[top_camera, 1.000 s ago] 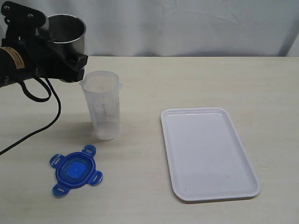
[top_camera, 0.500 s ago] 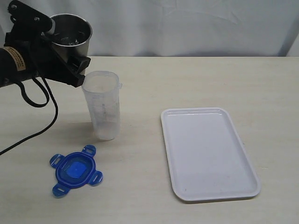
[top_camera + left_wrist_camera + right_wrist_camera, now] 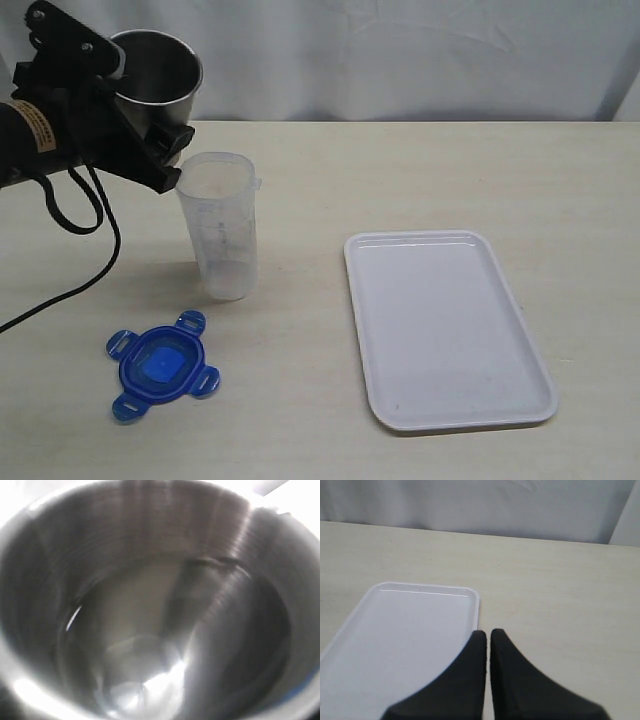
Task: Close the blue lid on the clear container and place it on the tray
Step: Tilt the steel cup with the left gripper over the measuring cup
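The clear container (image 3: 220,225) stands upright and uncovered on the table, left of centre. In front of it the blue lid (image 3: 160,365) lies flat with its flaps spread. To the right lies the white tray (image 3: 445,325), with nothing on it. My left gripper (image 3: 150,120) is shut on a metal cup (image 3: 155,70), held just above and behind the container's rim. The cup's shiny inside (image 3: 150,605) fills the left wrist view and hides the jaws. My right gripper (image 3: 488,635) is shut and holds nothing, short of the tray.
A black cable (image 3: 70,270) from the left arm trails over the table at the left. A white curtain (image 3: 400,55) closes off the back. Bare tabletop (image 3: 300,400) runs between the lid and the tray.
The left arm has carried the metal cup a little to the right, nearer the container's mouth. Container, lid and tray have stayed put.
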You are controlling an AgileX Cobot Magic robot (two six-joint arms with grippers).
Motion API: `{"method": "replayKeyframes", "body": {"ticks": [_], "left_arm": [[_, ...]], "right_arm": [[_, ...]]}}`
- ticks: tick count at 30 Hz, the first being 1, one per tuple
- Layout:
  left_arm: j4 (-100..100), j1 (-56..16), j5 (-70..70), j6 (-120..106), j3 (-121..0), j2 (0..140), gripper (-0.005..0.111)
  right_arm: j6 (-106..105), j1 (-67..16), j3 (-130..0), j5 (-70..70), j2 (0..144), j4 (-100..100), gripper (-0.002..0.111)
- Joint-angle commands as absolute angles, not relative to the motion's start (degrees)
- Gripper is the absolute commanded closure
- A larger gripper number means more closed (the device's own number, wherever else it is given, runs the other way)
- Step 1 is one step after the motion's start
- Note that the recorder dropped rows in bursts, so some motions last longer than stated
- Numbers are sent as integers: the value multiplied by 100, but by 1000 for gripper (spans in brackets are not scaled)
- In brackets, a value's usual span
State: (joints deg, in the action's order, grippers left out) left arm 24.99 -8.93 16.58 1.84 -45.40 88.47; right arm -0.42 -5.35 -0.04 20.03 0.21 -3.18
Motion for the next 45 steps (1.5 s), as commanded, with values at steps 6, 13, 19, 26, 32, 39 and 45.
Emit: {"method": "replayKeyframes", "body": {"ticks": [6, 13, 19, 26, 32, 39, 45], "left_arm": [[2494, -906, 2086, -79, -4623, 8760, 107], [2494, -906, 2086, -299, -4623, 8760, 107], [2494, -906, 2086, -453, -4623, 8760, 107], [2494, -906, 2075, -476, -4623, 8760, 107], [2650, -906, 2039, -495, -4623, 8760, 107], [2650, -906, 2039, -903, -4623, 8760, 107], [2650, -906, 2088, -941, -4623, 8760, 107]], "right_arm": [[-58, -490, 0, 1974, 0, -315, 104], [-58, -490, 0, 1974, 0, -315, 104], [-58, -490, 0, 1974, 0, -315, 104], [-58, -490, 0, 1974, 0, -315, 104], [-58, -490, 0, 1974, 0, -315, 104], [-58, -490, 0, 1974, 0, -315, 104], [-58, -490, 0, 1974, 0, -315, 104]]}}
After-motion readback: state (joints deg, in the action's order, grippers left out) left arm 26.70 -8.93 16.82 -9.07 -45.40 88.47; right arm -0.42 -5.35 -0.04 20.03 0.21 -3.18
